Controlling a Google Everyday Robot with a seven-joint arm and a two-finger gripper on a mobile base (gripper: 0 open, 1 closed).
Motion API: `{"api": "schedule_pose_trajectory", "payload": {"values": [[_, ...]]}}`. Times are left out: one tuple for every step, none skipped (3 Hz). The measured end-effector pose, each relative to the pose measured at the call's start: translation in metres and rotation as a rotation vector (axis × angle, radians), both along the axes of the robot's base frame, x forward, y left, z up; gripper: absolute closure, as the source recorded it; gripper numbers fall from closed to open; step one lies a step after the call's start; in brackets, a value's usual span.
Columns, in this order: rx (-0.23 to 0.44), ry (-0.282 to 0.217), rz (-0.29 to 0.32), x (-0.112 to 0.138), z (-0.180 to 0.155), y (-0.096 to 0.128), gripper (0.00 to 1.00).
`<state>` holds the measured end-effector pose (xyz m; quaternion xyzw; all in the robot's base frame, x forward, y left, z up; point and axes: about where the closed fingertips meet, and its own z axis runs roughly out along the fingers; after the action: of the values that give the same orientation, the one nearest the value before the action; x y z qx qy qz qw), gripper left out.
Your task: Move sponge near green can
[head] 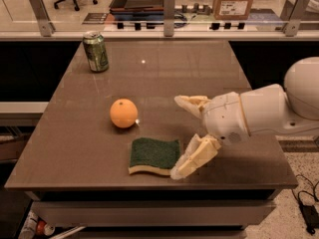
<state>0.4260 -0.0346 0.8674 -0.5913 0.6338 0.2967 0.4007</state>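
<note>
The sponge (154, 156), dark green on top over pale yellow foam, lies flat near the table's front edge. The green can (95, 52) stands upright at the far left of the table. My gripper (183, 136) comes in from the right, just right of the sponge, with its two pale fingers spread wide apart: one fingertip rests at the sponge's right end, the other is farther back above the table. It holds nothing.
An orange (123, 113) sits between the can and the sponge, left of centre. The brown table (164, 76) ends in a front edge just below the sponge. A railing with metal posts (169, 6) runs behind the table.
</note>
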Motion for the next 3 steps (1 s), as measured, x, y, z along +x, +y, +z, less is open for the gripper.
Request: {"api": "schedule_pose_trajectory", "payload": {"values": [[-0.186,0.082,-0.031,-0.003,-0.016,0.024,0.00],[-0.169,0.077,-0.014,0.000,-0.015,0.027,0.00],[-0.132,0.085,0.003,0.008,-0.028,0.030,0.00]]}}
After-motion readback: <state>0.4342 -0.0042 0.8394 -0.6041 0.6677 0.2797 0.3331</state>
